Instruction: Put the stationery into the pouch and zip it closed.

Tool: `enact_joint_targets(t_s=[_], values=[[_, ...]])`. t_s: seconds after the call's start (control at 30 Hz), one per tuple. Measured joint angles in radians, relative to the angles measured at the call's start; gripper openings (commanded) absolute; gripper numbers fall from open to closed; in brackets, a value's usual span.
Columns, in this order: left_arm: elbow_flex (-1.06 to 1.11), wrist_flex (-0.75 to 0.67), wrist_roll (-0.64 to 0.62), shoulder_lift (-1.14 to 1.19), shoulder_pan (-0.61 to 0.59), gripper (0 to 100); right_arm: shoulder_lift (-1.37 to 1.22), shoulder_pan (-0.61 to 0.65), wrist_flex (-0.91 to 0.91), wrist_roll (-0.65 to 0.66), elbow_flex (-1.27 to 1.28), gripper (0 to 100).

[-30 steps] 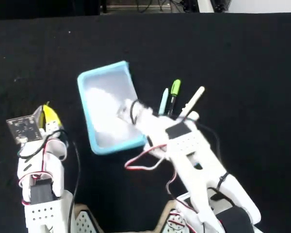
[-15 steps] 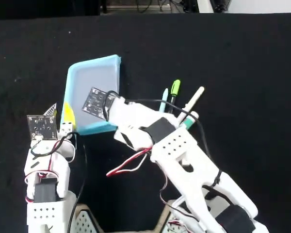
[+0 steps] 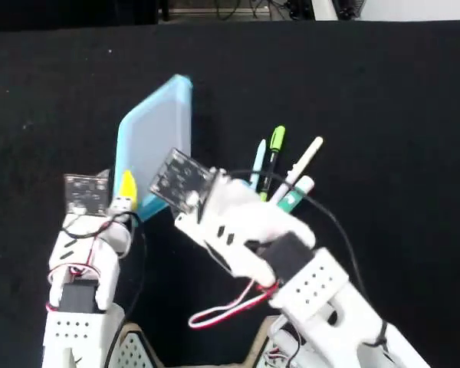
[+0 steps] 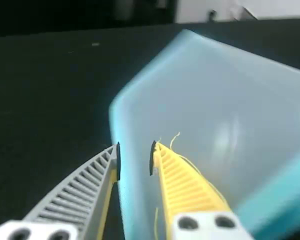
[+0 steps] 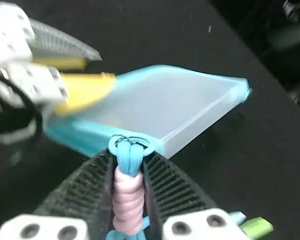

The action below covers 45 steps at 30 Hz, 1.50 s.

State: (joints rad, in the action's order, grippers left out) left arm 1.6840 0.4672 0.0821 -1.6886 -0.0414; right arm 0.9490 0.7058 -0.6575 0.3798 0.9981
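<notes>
Black tabletop (image 3: 383,115) is carrying the tilted blue pouch (image 3: 153,142). Left gripper (image 4: 135,155) is at its edge, fingers parted. Right gripper (image 5: 127,170) is clamping tight on the braided zipper cord (image 5: 127,192), with pens (image 3: 272,157) lying just beside.

Seen from high overhead, a fixed camera looks down on the black table (image 3: 368,77), the arms' bases at the frame's lower edge. Each wrist camera peers along its own fingers at close range: the left gripper (image 4: 135,157) is parted at the pouch (image 4: 215,125) rim, and the right gripper (image 5: 127,156) clamps the zip cord (image 5: 127,182). All three views share the pouch, and the right wrist view also takes in the left gripper.
</notes>
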Motion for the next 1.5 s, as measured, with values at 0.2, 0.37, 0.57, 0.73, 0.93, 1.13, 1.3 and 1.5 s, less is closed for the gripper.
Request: enact_joint_targets(t_s=[0.2,0.37,0.57,0.73,0.93,1.13,1.3,1.5], values=[[0.000,0.034,0.097,0.000,0.101,13,0.146,0.002,0.454,-0.066,0.333,1.1],[0.000,0.034,0.103,0.000,0.109,12,0.322,0.002,0.548,-0.124,0.448,1.1],[0.000,0.034,0.103,0.000,0.109,11,0.486,0.032,0.557,-0.167,0.537,1.1],[0.000,0.032,0.035,0.000,0.109,11,0.528,0.071,0.557,-0.170,0.559,1.1],[0.000,0.031,-0.029,0.000,0.158,11,0.532,0.071,0.557,-0.170,0.559,1.1],[0.000,0.031,-0.037,0.000,0.210,11,0.534,0.071,0.528,-0.146,0.559,1.1],[0.000,0.031,-0.037,0.000,0.175,11,0.534,0.074,0.483,-0.117,0.559,1.1],[0.000,0.031,-0.037,0.000,0.166,11,0.540,0.075,0.483,-0.107,0.588,1.1]])
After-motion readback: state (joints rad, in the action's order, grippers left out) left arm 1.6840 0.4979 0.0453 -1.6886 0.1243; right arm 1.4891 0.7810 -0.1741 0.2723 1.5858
